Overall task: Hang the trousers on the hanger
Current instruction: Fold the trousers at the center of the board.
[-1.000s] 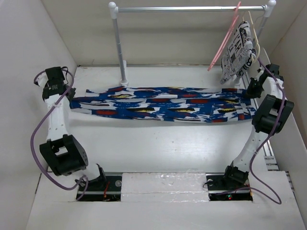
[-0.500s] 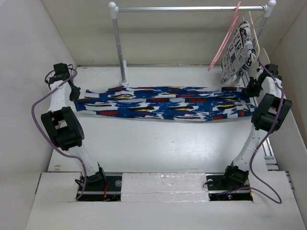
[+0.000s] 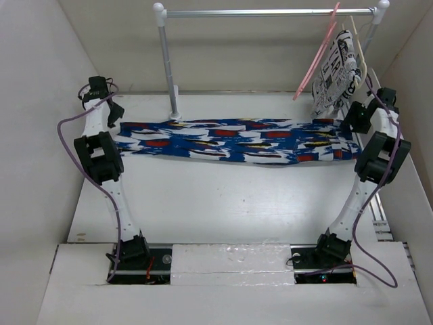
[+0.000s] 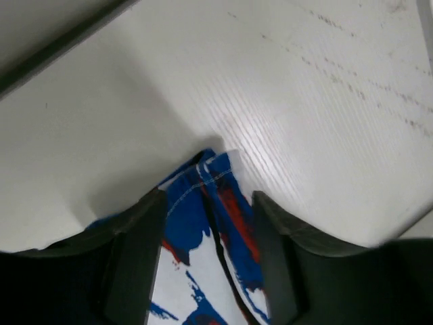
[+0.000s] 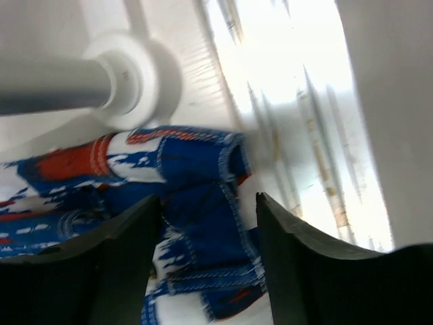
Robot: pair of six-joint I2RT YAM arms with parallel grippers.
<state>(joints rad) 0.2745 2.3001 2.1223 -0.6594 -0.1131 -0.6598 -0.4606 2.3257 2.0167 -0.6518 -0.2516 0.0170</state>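
Blue trousers spread flat along the far side of the table, an arm at each end.

The bright blue cloth trousers [image 3: 237, 142] with white, red, black and yellow splashes lay stretched left to right on the white table [image 3: 223, 203], just in front of the metal clothes rail [image 3: 264, 12], and were not on the hanger. The thin pink plastic hanger [image 3: 314, 57] hung tilted from the rail's right end, beside a white garment with black newspaper print [image 3: 336, 68]. The left gripper [image 4: 206, 198] stood at the trousers' left end, its jaws partly apart with the cloth's hemmed corner lying loose between them. The right gripper [image 5: 206, 200] stood at the right end near the rail's round foot [image 5: 132, 78], jaws wide, bunched blue cloth between them but not pinched.
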